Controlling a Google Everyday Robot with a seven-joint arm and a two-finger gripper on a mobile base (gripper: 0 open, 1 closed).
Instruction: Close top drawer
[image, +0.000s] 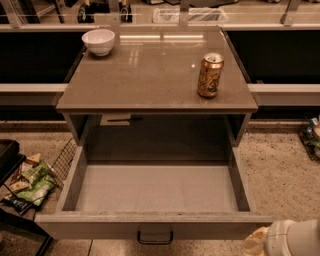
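The top drawer (155, 192) is a wide, deep grey box pulled fully out toward me, and it holds a light, flat thing at the back left. Its flat front (100, 227) runs along the bottom of the view with a small dark loop handle (155, 236) at the centre. The gripper (287, 239) shows only as a white and yellowish part at the bottom right corner, to the right of the drawer front and low, apart from the handle.
The grey cabinet top (150, 75) carries a white bowl (98, 41) at the back left and a gold can (210, 75) at the right. A wire basket with snack packets (32, 182) stands on the floor at the left. Speckled floor lies to the right.
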